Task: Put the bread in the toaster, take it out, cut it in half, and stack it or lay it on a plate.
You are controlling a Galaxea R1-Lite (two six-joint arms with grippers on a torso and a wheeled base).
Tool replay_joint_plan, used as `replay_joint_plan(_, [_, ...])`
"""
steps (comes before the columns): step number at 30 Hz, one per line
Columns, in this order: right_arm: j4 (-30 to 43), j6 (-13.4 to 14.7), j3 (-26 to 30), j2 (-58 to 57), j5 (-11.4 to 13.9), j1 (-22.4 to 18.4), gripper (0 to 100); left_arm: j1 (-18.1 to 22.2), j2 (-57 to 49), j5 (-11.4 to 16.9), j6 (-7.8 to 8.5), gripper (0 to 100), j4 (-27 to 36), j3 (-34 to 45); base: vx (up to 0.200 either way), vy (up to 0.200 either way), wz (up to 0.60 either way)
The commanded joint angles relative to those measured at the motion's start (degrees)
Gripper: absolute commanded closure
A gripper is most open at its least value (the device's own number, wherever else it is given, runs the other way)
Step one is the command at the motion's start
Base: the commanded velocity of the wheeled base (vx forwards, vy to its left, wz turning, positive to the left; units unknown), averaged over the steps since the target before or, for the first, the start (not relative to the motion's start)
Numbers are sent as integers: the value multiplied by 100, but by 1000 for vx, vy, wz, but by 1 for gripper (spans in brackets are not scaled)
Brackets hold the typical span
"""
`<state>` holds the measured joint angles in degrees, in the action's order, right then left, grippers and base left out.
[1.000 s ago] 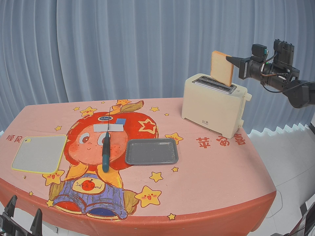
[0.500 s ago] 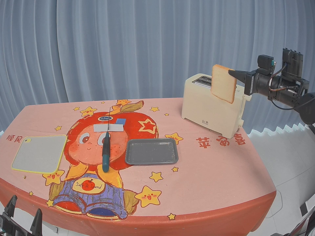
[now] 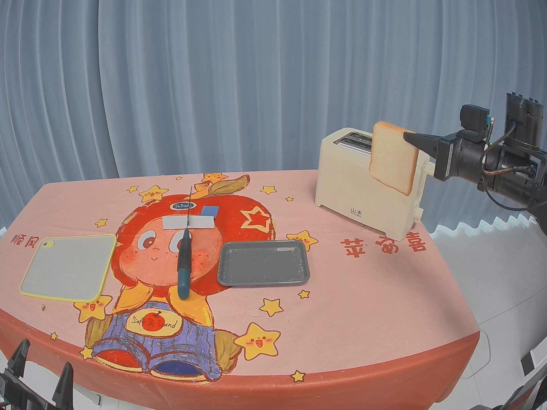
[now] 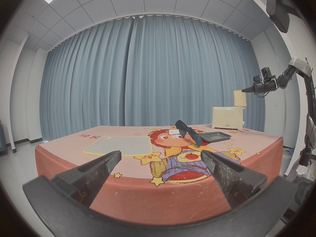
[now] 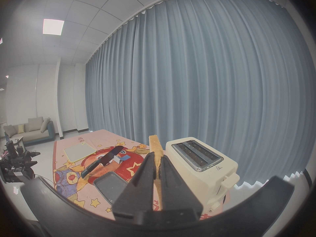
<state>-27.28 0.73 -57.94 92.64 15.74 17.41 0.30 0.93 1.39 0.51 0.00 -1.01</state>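
Right gripper (image 3: 408,137) pinches bread (image 3: 392,158) beside toaster (image 3: 353,184) — slots (image 5: 197,151) seen from right wrist view; left gripper (image 4: 160,155) spread.

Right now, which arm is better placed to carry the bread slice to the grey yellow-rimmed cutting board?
Right, probably: the right gripper is shut on the tan square bread slice, out of the cream toaster. The left gripper hangs open, empty, off the table's near edge.
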Motion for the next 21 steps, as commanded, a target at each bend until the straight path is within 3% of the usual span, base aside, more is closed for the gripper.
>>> replay_joint_plan(1, [-155,6,345,-422,-9,26,100,5,-31,2,2,0,0,101,0,0,0])
replay_joint_plan(8, [-497,111,802,-703,-150,26,100,-4,-31,2,2,0,0,101,0,0,0])
replay_joint_plan(15, [-1508,173,1391,-729,-273,17,100,5,-31,2,2,0,0,101,0,0,0])
replay_joint_plan(21, [-1886,507,1593,-756,-528,26,100,5,-31,2,2,0,0,101,0,0,0])
